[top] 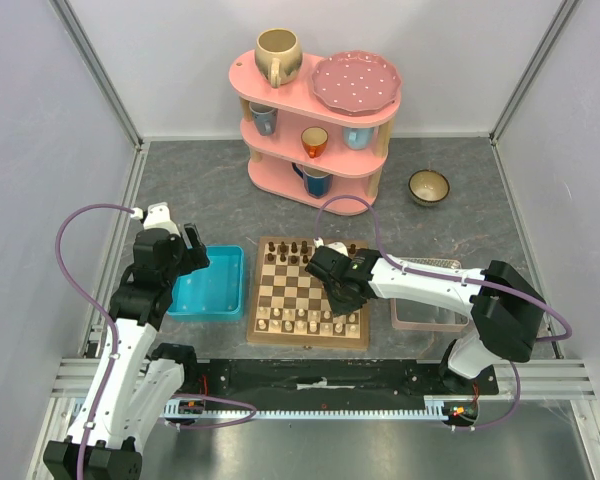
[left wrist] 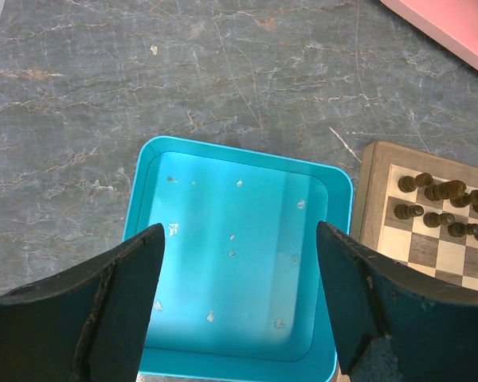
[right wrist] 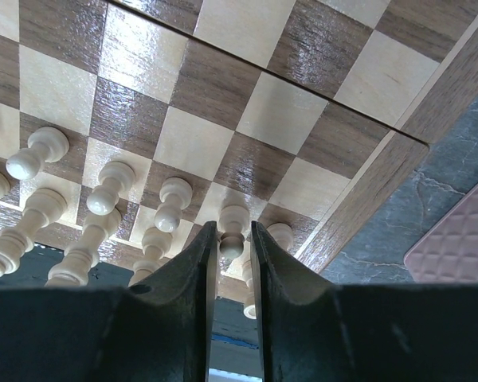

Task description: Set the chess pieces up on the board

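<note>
Near done: dark chessmen (top: 295,250) at the board's (top: 295,290) 12 o'clock edge, cream chess pieces (top: 300,320) in two rows at 6 (count unclear), right gripper (right wrist: 233,227) at 5 o'clock narrowly straddling one, pinch or slack I can't tell; left gripper (left wrist: 239,231) spread wide over turquoise tray (left wrist: 223,151).

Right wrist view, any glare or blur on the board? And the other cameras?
Right wrist view: white glare on the board, its pale pieces sharp. Left wrist view: bright sheen on the tray floor. Top view: evenly lit, sharp.
</note>
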